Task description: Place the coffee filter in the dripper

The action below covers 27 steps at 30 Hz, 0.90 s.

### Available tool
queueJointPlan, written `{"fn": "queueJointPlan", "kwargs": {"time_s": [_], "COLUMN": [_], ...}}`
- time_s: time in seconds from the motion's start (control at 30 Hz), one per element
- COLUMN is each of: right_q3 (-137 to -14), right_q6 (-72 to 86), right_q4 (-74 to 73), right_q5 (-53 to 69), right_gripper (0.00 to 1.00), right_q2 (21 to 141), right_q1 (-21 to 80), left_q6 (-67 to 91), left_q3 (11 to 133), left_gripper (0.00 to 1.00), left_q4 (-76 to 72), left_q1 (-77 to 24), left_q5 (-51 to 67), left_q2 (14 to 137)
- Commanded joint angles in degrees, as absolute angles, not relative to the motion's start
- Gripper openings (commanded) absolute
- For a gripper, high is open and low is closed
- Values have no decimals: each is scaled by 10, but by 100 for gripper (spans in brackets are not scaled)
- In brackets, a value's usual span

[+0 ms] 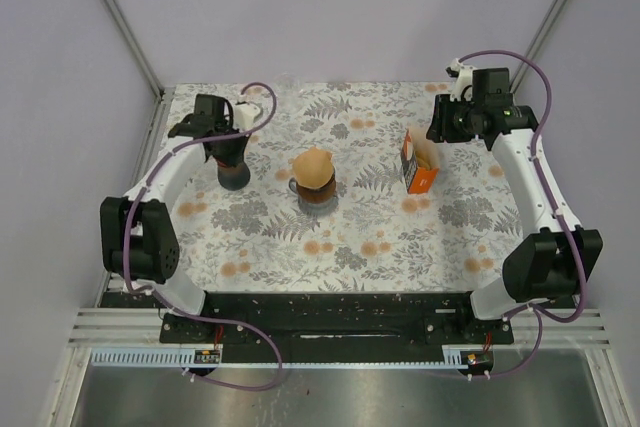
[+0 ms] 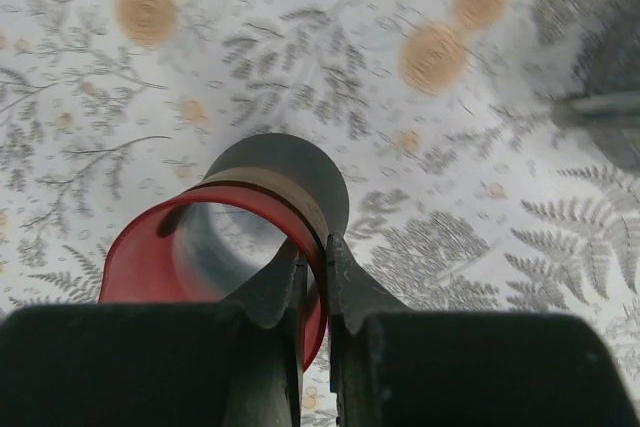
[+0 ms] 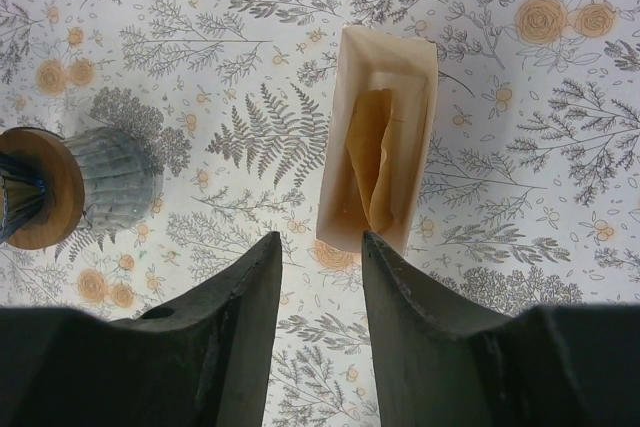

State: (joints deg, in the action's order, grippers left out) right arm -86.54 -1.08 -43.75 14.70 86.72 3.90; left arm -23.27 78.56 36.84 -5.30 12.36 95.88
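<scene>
- Lettering on the orange filter box [image 1: 421, 177] is showing only as pale marks on its side, too small to read.
- Right claw [image 3: 320, 247] is hovering partly open and gripping nothing, its fingertips sitting just short of the near end of the box mouth.
- Coffee filter [image 3: 373, 162] is standing folded inside that open box, directly ahead of the right claw.
- Left claw [image 2: 318, 269] is pinching the rim of a red-lined cup [image 2: 150, 257], one finger inside the wall and one outside.
- Ribbed vessel [image 3: 115, 175] with a brown top is standing well to the right claw's left, between the two claws. I cannot tell whether it or the cup is the dripper.
- Patterned bench [image 1: 400, 237] is showing bare between box and vessel and on the near side of both, while the enclosure walls are rising close behind each claw.
</scene>
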Motion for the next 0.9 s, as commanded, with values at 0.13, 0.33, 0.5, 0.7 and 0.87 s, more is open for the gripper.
{"fn": "queueJointPlan", "kwargs": {"time_s": [0.13,0.33,0.5,0.7,0.87], "right_q3": [-861,-860,-856,-857,-856], "right_q6": [-4,-4,-4,-4,-6], "right_q4": [-432,-432,-432,-432,-432], "right_q5": [167,172,174,178,179], "right_gripper": [46,46,47,48,49], "right_q2": [829,829,828,833,835], "right_q1": [42,45,47,47,49], "left_q6": [-289,-284,-298,-330,-347], "left_q3": [605,570,557,584,644], "left_gripper": [0,0,0,15,62], "left_q4": [242,239,248,286,329], "left_q1": [-126,-133,-142,-157,-157], "left_q5": [136,172,206,191,215], "left_q2": [794,781,790,824,820]}}
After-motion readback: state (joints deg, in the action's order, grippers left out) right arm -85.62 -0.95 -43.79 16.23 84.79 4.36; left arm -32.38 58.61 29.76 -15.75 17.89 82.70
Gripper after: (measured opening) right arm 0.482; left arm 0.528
